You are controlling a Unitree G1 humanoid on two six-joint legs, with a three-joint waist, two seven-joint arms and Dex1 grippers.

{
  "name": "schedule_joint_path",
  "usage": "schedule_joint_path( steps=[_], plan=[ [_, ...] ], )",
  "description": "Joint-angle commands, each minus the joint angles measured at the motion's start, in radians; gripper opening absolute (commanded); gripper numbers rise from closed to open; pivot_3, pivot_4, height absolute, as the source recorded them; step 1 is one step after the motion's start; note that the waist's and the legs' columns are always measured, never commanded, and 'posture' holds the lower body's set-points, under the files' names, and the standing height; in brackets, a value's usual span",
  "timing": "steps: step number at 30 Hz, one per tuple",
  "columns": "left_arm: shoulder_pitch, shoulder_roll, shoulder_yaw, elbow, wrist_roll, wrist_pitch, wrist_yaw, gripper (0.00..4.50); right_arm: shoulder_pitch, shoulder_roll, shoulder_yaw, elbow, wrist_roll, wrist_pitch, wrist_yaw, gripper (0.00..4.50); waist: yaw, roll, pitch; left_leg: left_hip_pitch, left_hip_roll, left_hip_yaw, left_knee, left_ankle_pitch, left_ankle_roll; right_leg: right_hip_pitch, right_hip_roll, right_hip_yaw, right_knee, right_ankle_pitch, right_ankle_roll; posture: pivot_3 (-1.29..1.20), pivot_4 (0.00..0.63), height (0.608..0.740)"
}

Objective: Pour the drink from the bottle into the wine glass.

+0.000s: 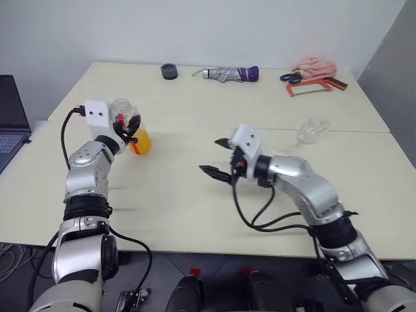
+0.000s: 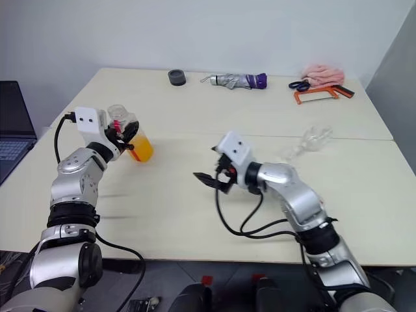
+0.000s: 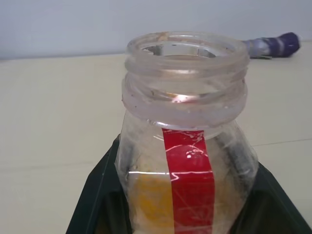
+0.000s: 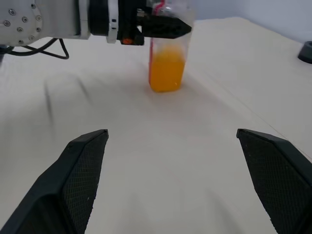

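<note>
Uncapped clear bottle point(image 1: 133, 129) with red label strip, upright at about nine o'clock, orange drink point(image 4: 166, 71) filling its lower part; clear wine glass point(image 1: 311, 130) lying tipped at about two o'clock.

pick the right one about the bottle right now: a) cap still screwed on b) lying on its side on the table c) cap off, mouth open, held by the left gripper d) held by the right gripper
c: the left wrist view shows the bottle with a bare threaded neck and open mouth, and the left gripper is shut on it, upright, with the drink in the lower part.
</note>
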State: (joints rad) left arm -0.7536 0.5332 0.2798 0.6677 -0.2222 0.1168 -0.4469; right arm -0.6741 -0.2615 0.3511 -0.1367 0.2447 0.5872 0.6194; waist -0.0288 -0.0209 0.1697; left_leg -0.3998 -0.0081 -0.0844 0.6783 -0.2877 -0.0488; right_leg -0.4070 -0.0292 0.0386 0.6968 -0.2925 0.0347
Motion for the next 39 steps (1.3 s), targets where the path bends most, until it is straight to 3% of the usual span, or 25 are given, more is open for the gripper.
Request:
schedule_joint_path(
  steps=[1, 7, 14, 16, 32, 39],
  plan=[
    [-0.040, 0.019, 0.017, 0.027, 0.000, -0.062, 0.007, 1.79, -0.035, 0.027, 0.015, 0.023, -0.036, -0.035, 0.000, 4.50, -0.002, 0.000, 0.000, 0.000, 0.000, 0.000, 0.000, 0.000, 0.000, 0.000, 0.000, 0.000, 0.000, 0.000, 0.000, 0.00, 0.150, 0.740],
    [-0.042, 0.000, 0.018, 0.130, 0.001, -0.104, 0.030, 1.79, -0.046, 0.056, 0.019, 0.045, -0.069, -0.054, 0.011, 4.50, -0.005, 0.000, 0.000, 0.001, 0.000, 0.001, 0.000, 0.000, 0.000, 0.000, 0.001, 0.000, 0.001, 0.000, 0.000, 0.00, 0.150, 0.740],
    [-0.015, -0.018, 0.015, 0.117, -0.010, -0.124, 0.018, 4.04, -0.017, 0.046, 0.003, 0.003, -0.066, -0.025, 0.014, 4.50, -0.008, 0.000, 0.000, 0.002, 0.000, 0.001, 0.000, 0.000, 0.001, 0.000, 0.001, 0.000, 0.002, 0.000, 0.000, 0.00, 0.150, 0.740],
    [-0.004, -0.022, 0.015, 0.106, -0.009, -0.126, 0.017, 4.47, -0.004, 0.039, 0.000, -0.012, -0.063, -0.015, 0.013, 4.50, -0.008, 0.000, 0.000, 0.001, 0.000, 0.001, 0.000, 0.000, 0.001, 0.000, 0.001, 0.000, 0.002, 0.000, 0.000, 0.00, 0.150, 0.740],
    [0.190, -0.051, -0.027, -0.070, 0.050, -0.134, 0.106, 4.47, 0.109, -0.023, -0.023, -0.123, -0.053, 0.066, 0.008, 4.50, -0.009, 0.000, 0.000, 0.001, 0.001, 0.001, -0.001, -0.002, 0.003, 0.000, 0.001, 0.000, 0.002, 0.000, 0.000, 0.00, 0.150, 0.740],
    [0.313, -0.071, -0.033, -0.243, 0.039, -0.084, 0.112, 4.47, 0.181, -0.063, -0.055, -0.216, -0.036, 0.108, 0.008, 4.50, -0.005, 0.000, 0.000, 0.001, 0.001, 0.001, -0.001, -0.002, 0.003, 0.000, 0.001, 0.001, 0.001, 0.000, 0.000, 0.00, 0.150, 0.740]
  ],
)
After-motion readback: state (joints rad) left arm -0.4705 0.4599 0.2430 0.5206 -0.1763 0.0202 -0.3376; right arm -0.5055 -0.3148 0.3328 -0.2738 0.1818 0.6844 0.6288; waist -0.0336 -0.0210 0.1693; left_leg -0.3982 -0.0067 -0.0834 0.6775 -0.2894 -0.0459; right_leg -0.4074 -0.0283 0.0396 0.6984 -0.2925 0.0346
